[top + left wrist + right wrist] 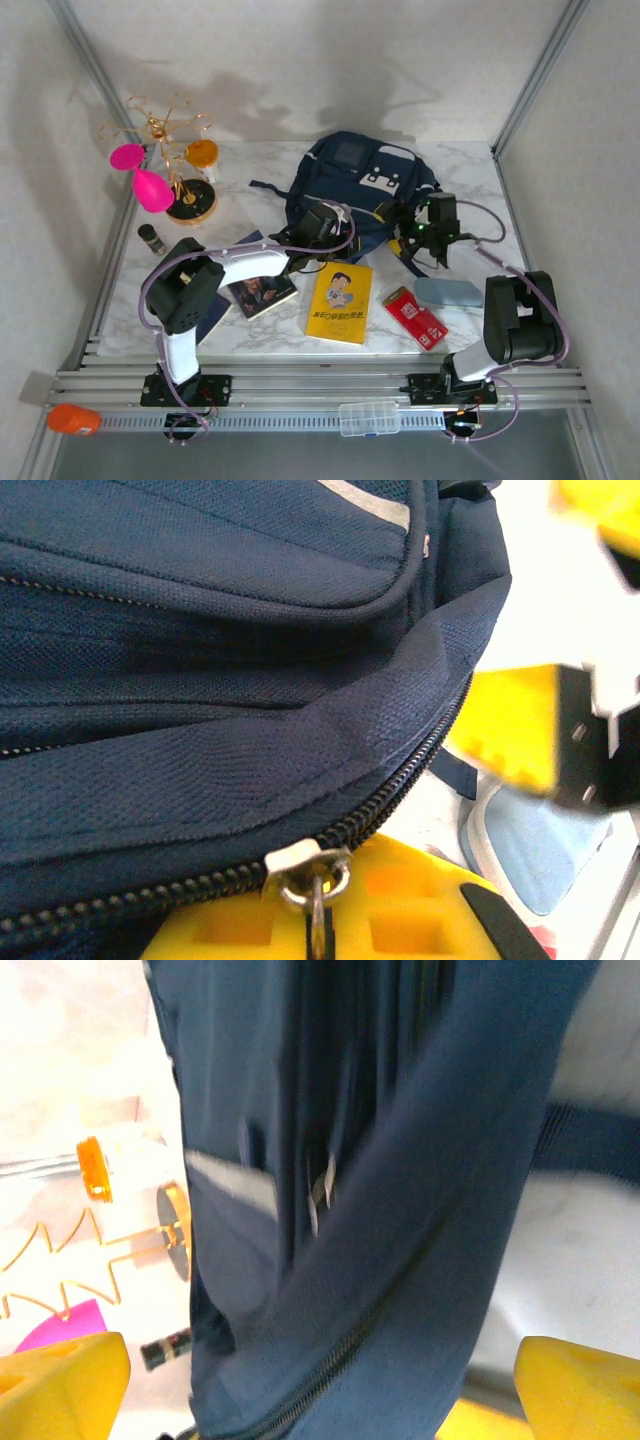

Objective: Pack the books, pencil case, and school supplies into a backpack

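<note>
A dark navy backpack [355, 185] with white trim, white front patches and a grey square panel lies at the back of a marble-patterned table [120, 310], with both arms reaching onto its near edge. The left gripper [318, 930] is clamped on the metal zipper pull [310, 872], its yellow fingers [400, 905] pressed together just below the zip line. The right gripper [320, 1400] stands wide apart, one yellow fingertip [60, 1385] on either side of a fold of navy fabric. In front of the bag lie a yellow book [340, 302] with a cartoon figure, a navy book [262, 290] with a man's portrait, partly covered by the left arm, a pale blue pencil case [448, 292] and a red packet [415, 317]. Their lettering is too small to read. A gold wire stand [175, 165] hung with pink and orange pieces rises at the back left, with a small dark cylinder [152, 238] near it.
</note>
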Available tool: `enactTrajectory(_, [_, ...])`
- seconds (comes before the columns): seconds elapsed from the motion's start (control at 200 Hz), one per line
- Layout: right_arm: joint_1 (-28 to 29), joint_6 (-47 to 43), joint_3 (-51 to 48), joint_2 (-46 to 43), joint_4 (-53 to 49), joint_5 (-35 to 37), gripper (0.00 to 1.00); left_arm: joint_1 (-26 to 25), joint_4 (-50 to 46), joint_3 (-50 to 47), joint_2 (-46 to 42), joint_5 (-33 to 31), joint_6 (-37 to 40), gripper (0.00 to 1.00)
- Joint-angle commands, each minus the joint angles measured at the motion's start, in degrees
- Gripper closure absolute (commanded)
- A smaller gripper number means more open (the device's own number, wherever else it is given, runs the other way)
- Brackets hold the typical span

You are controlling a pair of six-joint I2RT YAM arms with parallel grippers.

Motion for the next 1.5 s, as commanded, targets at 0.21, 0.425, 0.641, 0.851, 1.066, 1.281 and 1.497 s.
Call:
enactTrajectory(0.21, [5.48,12.72,0.65,5.34,17.86,12.11,0.29,-1.43,-0.05,5.81,0.97,0.69,0.25,1.0])
enactTrajectory(0.425, [5.1,-2.08,7.94,7.16,7.62,11.57,0.77,-0.66,-1.0,4.95,-1.63,3.15,0.63,1.0])
enactTrajectory(0.641, [-4.1,-18.36,9.65,7.09,1.38,-0.34,0.95,2.61,-7.02,-2.56,-8.79,1.75,4.84,1.0])
enactTrajectory(0.851, [-10.98,-26.26,16.83,13.86,-4.87,-8.66,0.98,7.7,-9.71,-9.63,-10.19,1.06,7.07,1.0])
enactTrajectory(1.066, [-9.23,-28.67,20.66,11.89,-12.43,2.81,0.51,7.33,-5.05,-9.11,-9.39,3.7,4.29,1.0])
enactTrajectory(1.281, [-5.55,-19.7,15.32,3.91,-19.9,13.76,0.14,4.23,-0.62,-6.06,-8.75,0.99,1.32,1.0])
enactTrajectory(1.497, [0.64,-6.62,4.38,-8.87,-16.45,19.34,0.02,2.15,1.34,-5.61,-8.52,-0.6,0.26,1.0])
